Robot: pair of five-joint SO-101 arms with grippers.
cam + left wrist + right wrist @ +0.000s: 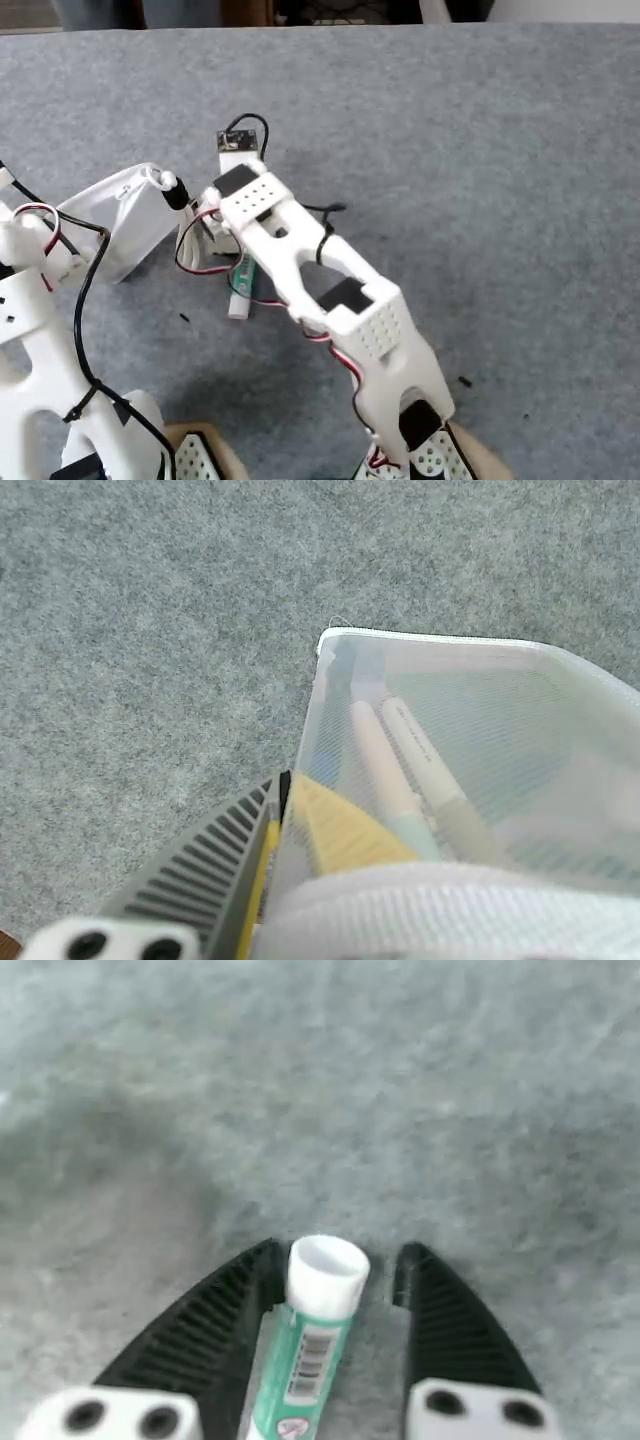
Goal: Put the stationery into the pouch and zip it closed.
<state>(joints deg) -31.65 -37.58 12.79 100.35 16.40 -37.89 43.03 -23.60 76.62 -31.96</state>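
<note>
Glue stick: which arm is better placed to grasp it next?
Right. The right gripper is open with the glue stick between its fingers; the left gripper is shut on the pouch.

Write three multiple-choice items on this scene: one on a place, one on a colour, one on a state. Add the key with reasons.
1. The two pale pens lie: A inside the translucent white mesh pouch; B beside it; C under it.
2. The green-and-white tube has a cap coloured: A red; B white; C black.
3. The right hand is: A shut on a pen; B shut on nothing; C open, with the tube between its fingers.
Key: 1 A, the pens show through the mesh; 2 B, the cap's end facing the wrist camera is white; 3 C, a gap shows beside the tube.
</note>
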